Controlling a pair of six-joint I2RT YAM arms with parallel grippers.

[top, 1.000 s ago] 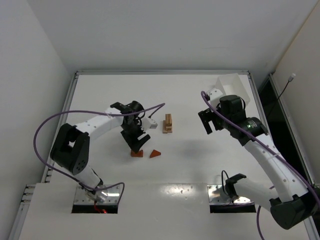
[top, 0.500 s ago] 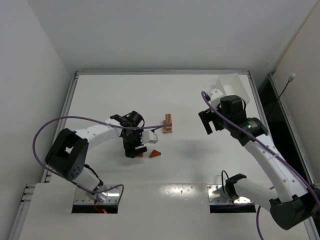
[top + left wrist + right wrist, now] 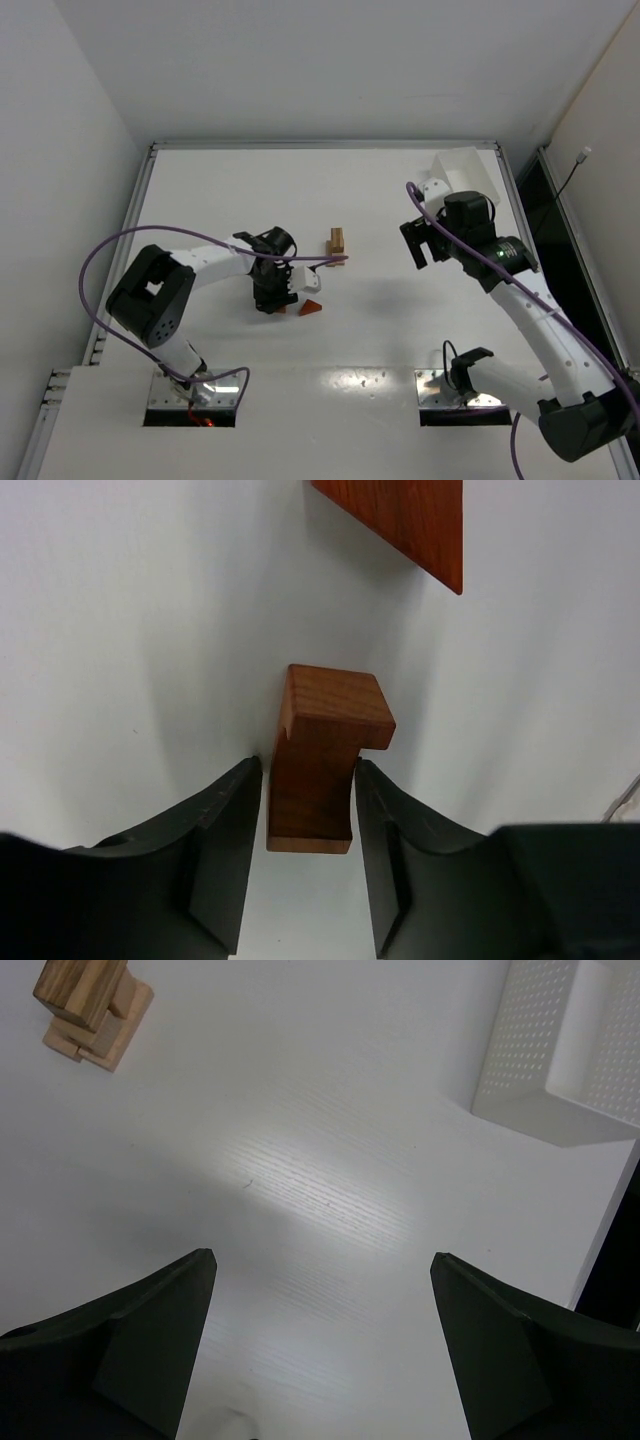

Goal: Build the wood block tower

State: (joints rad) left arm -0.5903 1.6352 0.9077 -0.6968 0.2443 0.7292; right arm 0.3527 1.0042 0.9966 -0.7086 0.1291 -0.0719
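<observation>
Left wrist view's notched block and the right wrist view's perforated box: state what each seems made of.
Notched block: wood, reddish-brown stain, matte; fine grain lines show. Perforated box: probably moulded white plastic, smooth, with regular rows of small holes.

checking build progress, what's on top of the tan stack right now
Only another tan block tops the tower; no reddish piece is there. The blocks beneath are mostly covered by it. The reddish block sits on the table between the left hand's fingers.
</observation>
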